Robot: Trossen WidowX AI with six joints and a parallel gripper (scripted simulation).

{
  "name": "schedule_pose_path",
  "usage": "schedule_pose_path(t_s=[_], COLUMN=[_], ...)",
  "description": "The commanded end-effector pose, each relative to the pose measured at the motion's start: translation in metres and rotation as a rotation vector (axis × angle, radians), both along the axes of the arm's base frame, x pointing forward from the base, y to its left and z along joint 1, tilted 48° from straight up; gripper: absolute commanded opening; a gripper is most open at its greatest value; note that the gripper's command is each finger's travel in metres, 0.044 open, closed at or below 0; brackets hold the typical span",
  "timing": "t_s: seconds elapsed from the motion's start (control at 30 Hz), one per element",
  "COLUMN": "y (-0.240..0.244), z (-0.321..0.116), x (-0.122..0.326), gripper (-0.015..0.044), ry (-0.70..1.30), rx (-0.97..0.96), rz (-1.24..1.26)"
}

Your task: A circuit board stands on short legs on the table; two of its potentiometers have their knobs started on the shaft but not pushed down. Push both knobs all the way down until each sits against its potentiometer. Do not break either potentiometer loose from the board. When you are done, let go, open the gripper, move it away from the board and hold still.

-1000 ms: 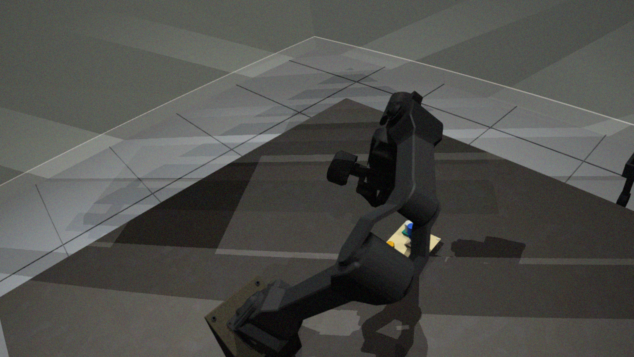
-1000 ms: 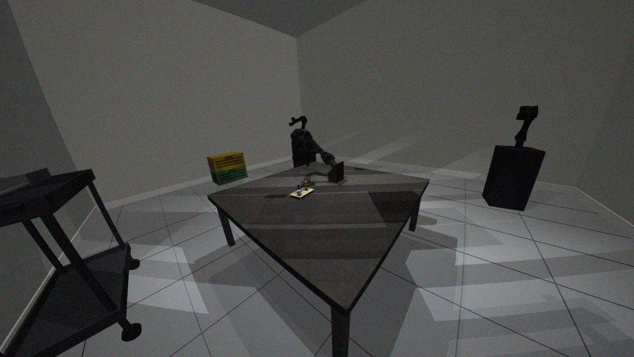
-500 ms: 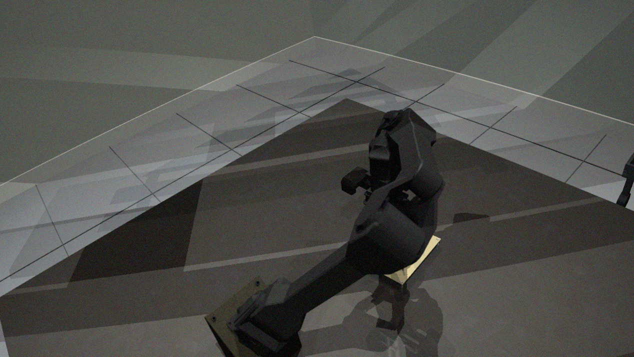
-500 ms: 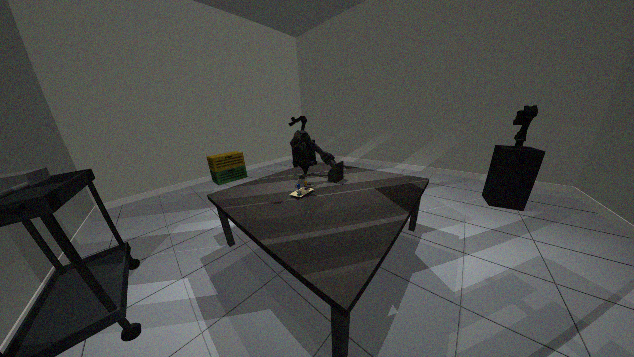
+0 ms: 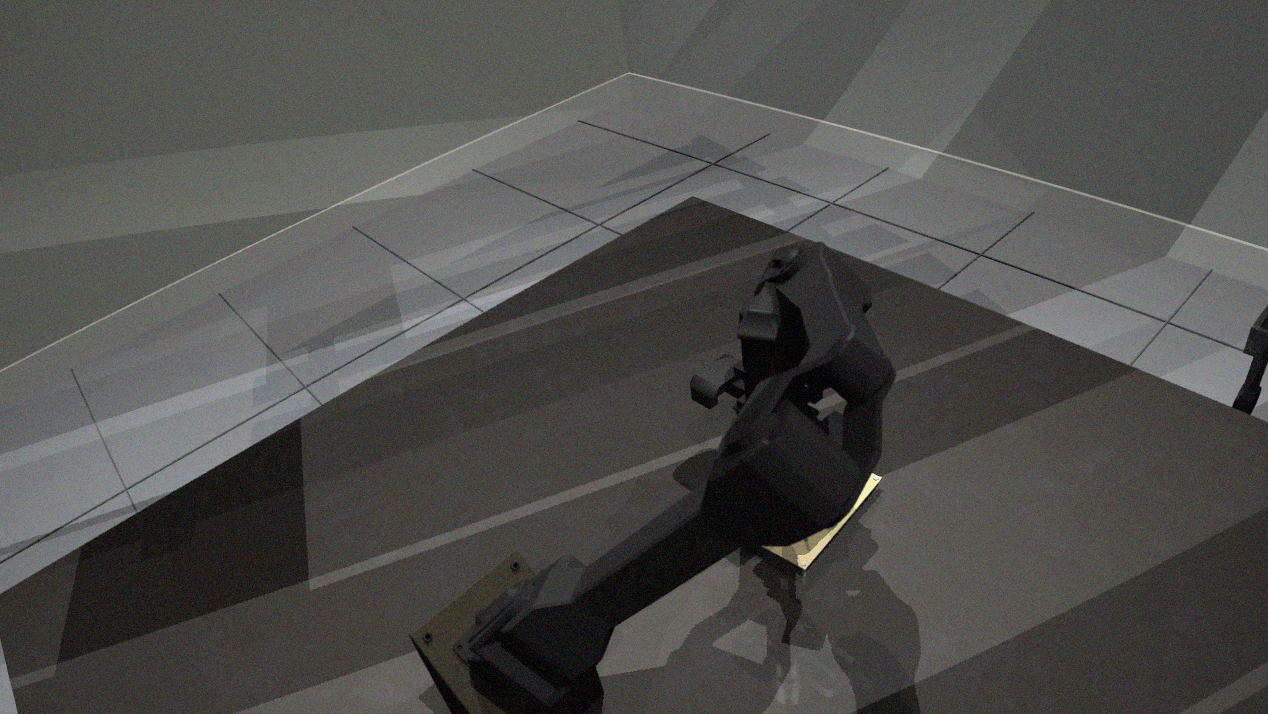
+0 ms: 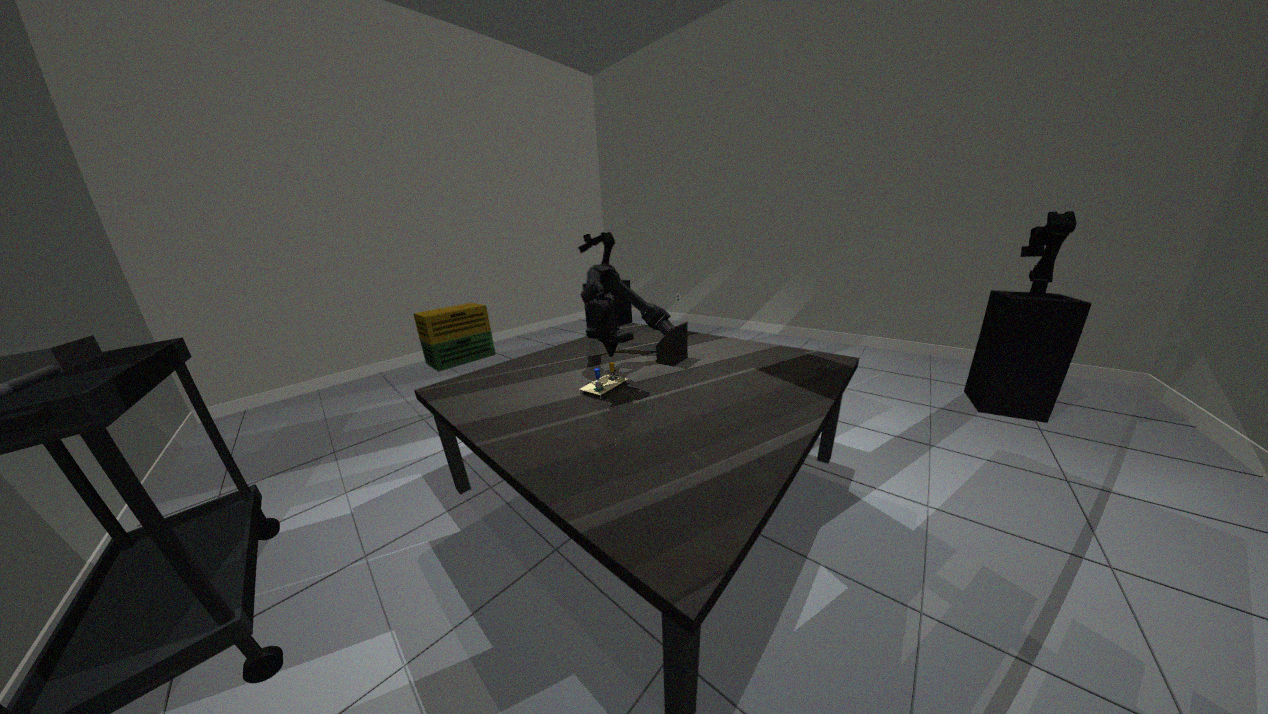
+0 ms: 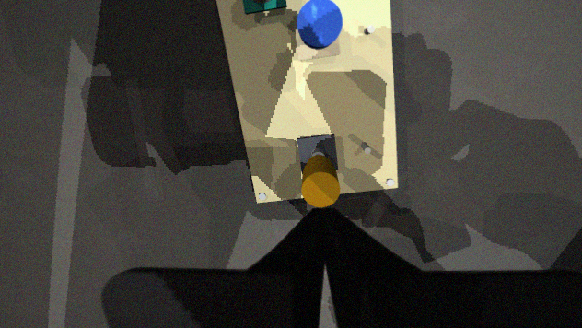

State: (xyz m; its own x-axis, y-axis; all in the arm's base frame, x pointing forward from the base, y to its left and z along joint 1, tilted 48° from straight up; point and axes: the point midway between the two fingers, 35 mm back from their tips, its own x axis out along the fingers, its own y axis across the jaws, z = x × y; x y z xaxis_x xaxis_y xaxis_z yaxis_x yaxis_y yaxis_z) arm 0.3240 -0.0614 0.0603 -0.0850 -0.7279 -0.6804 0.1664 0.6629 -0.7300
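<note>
The circuit board (image 5: 830,537) (image 6: 610,388) (image 7: 287,122) stands on the table. An orange knob (image 7: 320,190) (image 6: 612,367) stands over a dark potentiometer (image 7: 306,149); a bit of grey shaft shows between them in the wrist view. A blue knob (image 7: 320,23) (image 6: 597,373) stands farther along the board; whether it touches its potentiometer cannot be told. A teal potentiometer (image 7: 264,6) is cut off at the top edge of the wrist view. My gripper (image 7: 323,218) (image 6: 610,352) is shut and empty, pointing down above the orange knob's end of the board. The arm hides it and the knobs in the top view.
Two thin posts (image 7: 366,149) (image 7: 369,29) rise from the board beside the knobs. My arm's base plate (image 5: 470,612) is on the table (image 6: 621,496). Off the table are a cart (image 6: 133,390), a yellow-green box (image 6: 454,337) and another arm on a black stand (image 6: 1020,354).
</note>
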Motion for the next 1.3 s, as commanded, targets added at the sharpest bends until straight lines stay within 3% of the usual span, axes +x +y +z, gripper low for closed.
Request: schedule_pose_path(t_s=[0.0, 1.27], y=[-0.002, -0.018], z=[-0.002, -0.017], x=[0.001, -0.001], gripper=[0.0000, 0.0000], ry=[0.000, 0.000], rx=[-0.005, -0.006], rz=[0.009, 0.009])
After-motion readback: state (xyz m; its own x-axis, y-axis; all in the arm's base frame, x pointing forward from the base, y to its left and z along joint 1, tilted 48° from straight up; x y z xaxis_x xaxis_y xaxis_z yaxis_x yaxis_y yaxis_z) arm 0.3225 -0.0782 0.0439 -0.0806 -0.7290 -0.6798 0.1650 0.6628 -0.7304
